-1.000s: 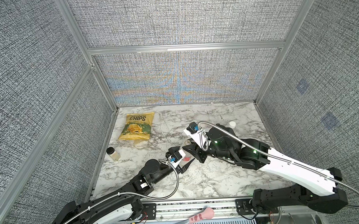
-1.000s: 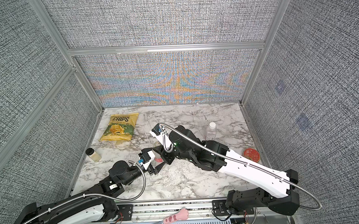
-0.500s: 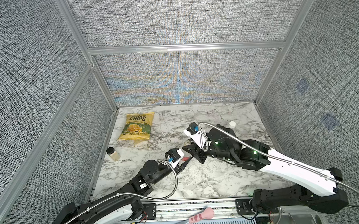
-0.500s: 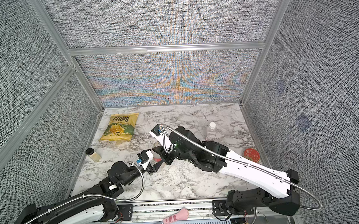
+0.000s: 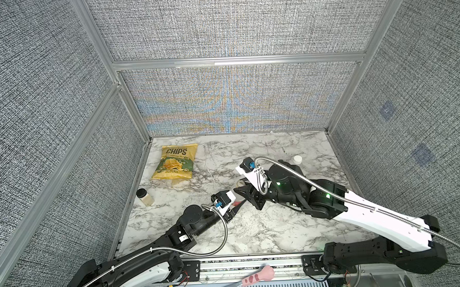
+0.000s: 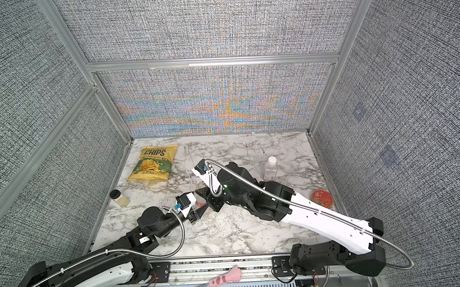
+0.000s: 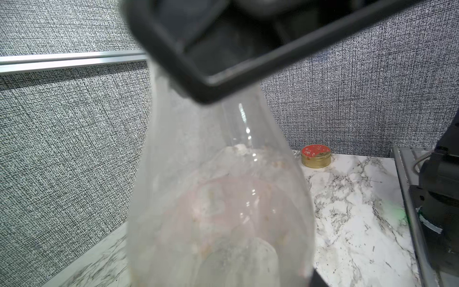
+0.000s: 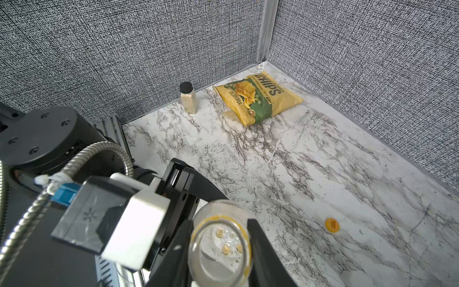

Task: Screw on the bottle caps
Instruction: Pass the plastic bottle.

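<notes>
A clear bottle with a red label (image 7: 223, 198) is held tilted above mid-table, its mouth (image 8: 223, 248) open and ringed in orange. My right gripper (image 8: 221, 251) is shut on its neck, seen in both top views (image 5: 243, 189) (image 6: 202, 191). My left gripper (image 5: 236, 205) is closing on the bottle's lower body; one finger (image 7: 319, 280) lies against its side. An orange-yellow cap (image 8: 332, 225) lies loose on the marble beyond the bottle. The other bottle (image 6: 270, 171) stands at the back right with a white cap (image 6: 271, 160) on it.
A yellow chips bag (image 5: 176, 162) lies at the back left. A small black-lidded jar (image 5: 144, 197) stands by the left wall. A red tin (image 6: 322, 198) sits by the right wall. A pink-handled tool (image 5: 256, 277) rests on the front rail.
The left gripper's jaws have closed in on the bottle's body. The right gripper has kept its hold on the neck and barely moved.
</notes>
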Robot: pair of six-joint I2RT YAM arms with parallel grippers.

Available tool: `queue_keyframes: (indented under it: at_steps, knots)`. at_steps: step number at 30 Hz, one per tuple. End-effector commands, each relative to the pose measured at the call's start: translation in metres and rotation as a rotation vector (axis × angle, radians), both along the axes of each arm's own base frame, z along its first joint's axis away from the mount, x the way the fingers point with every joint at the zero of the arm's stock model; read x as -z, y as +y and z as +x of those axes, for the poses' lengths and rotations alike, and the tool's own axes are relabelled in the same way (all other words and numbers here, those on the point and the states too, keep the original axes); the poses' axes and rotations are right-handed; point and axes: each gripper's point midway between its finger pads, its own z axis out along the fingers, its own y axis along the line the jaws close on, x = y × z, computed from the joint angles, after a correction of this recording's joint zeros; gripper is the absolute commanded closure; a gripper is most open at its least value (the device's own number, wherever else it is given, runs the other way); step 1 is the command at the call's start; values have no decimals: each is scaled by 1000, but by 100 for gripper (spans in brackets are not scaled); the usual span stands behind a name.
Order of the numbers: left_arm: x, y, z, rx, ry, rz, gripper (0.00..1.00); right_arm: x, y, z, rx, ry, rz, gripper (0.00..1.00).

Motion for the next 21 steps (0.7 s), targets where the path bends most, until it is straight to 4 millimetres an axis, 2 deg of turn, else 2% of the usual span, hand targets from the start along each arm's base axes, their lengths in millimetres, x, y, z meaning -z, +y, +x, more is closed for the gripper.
queue_keyframes:
  at_steps: [1,3,17,21]
  knots:
    - [-6,-1,-1,7,-22,-6,49,-16,2,1,9,-8,65,80]
    - [-5,-1,-2,10,-20,-3,49,-16,2,0,8,-6,66,73]
    - [-5,-1,-3,17,-23,0,53,-22,0,-1,14,2,89,49]
    - [-5,-1,-3,19,-21,-1,53,-30,-8,4,58,-12,98,36]
